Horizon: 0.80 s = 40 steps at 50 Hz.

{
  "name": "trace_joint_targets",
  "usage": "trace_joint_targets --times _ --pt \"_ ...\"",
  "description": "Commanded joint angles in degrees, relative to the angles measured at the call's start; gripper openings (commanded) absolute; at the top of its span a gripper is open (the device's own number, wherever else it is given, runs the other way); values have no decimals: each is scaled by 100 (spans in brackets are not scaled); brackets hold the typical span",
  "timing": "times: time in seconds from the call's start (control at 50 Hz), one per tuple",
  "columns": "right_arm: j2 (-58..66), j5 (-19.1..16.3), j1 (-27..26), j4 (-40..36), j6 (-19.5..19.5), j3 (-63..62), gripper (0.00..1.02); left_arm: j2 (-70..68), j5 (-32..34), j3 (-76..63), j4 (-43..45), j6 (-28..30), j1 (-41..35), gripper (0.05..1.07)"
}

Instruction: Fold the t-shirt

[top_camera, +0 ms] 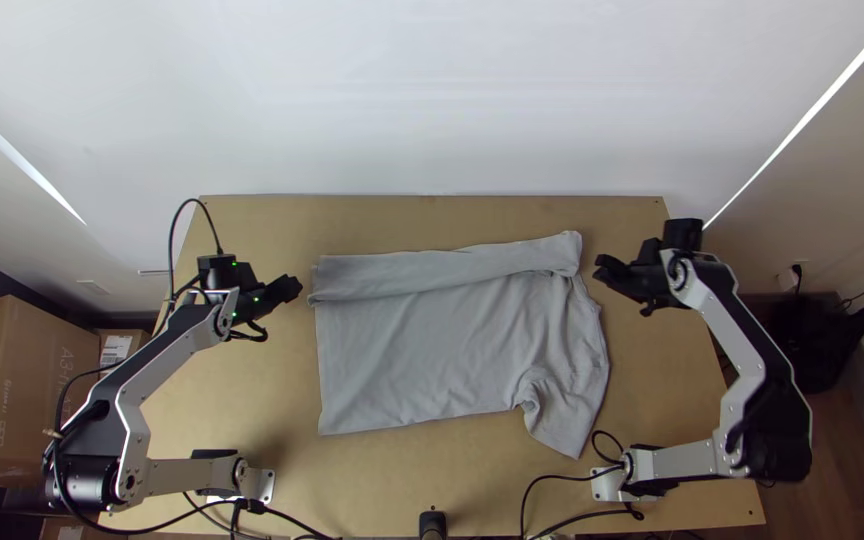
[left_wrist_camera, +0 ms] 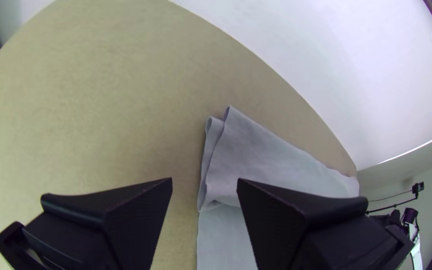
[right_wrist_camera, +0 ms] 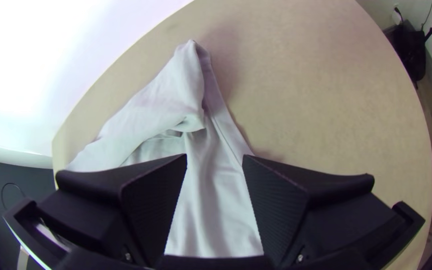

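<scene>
Top view: the shirt [top_camera: 432, 345] lies on the table [top_camera: 252, 400], its far side turned over in a long band [top_camera: 432, 270]; a sleeve [top_camera: 564, 420] juts out nearside. The left gripper [top_camera: 296, 288] and right gripper [top_camera: 607, 271] flank the shirt. The main folding seems left to do.

Left wrist view: fingers spread, pinching nothing.

Right wrist view: likewise spread and empty.

White links, black joints, black cables.

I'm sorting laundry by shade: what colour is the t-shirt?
Plain light grey, with no pattern on the t-shirt; the top view shows it best.
</scene>
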Motion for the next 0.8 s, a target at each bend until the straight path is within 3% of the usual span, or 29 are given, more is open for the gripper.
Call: trace_joint_targets --times 0.0,0.2,0.4,0.5,0.72,0.78 --pt "-584 -294 -317 -479 60 -137 63 -382 64 149 -276 149 135 72" --pt "-953 -312 -633 -1911 -722 -110 99 -1129 117 386 -830 571 152 78" --pt "-1032 -312 -1187 -2799 -1742 -620 98 -1542 126 544 -1349 835 258 78" --pt "-979 -312 -1337 -2869 -2111 -1016 92 -1674 135 562 -1498 879 284 78" --pt "-628 -321 -1363 -2852 -2427 -1499 92 -1815 135 588 -1630 879 284 78" --pt "-619 -321 -1310 -2720 -2462 -1613 85 -1841 135 588 -1656 870 284 78"
